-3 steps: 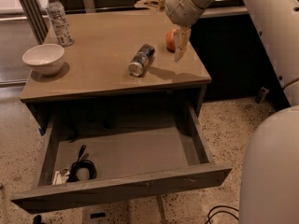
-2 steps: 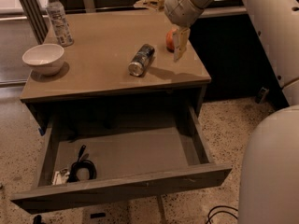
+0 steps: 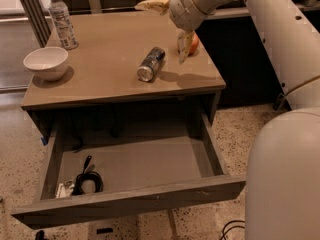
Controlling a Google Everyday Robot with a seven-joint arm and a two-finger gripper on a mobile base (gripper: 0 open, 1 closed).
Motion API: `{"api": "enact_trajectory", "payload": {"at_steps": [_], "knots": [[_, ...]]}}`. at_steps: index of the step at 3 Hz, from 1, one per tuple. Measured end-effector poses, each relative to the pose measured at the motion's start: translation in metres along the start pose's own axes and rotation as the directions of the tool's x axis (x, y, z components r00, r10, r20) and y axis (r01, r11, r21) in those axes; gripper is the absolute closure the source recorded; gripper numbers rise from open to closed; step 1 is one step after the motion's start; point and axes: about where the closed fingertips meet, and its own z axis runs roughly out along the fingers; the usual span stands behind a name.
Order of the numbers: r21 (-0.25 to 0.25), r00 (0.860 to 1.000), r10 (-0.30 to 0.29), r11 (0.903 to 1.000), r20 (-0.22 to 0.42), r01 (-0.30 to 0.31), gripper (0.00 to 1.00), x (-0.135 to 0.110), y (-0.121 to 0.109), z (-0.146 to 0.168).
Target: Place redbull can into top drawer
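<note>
Pincer (image 3: 183, 49) over grey tabletop (image 3: 110, 59) beside redbull can (image 3: 151, 64), gape wide; speckled floor (image 3: 235, 129)

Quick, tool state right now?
Tool: open. It hangs above the back right of the table, apart from the can, which lies there on its side.

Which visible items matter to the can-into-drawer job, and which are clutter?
Job: redbull can lying on the table; top drawer, open; gripper above the table, beside the can.
Clutter: water bottle; white bowl; orange fruit; black cable in the drawer.
</note>
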Motion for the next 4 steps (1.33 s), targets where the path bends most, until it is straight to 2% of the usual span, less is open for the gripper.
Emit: {"api": "enact_trajectory", "payload": {"at_steps": [1, 2, 3, 4], "knots": [[-0.024, 0.996, -0.088, 0.9959, -0.020, 0.087, 0.00, 0.007, -0.008, 0.016], [-0.084, 0.988, -0.144, 0.9867, -0.055, 0.139, 0.00, 0.017, -0.008, 0.028], [-0.139, 0.982, -0.170, 0.9777, -0.086, 0.157, 0.00, 0.028, -0.005, 0.039], [-0.167, 0.984, -0.152, 0.9767, -0.096, 0.135, 0.00, 0.038, -0.001, 0.049]]}}
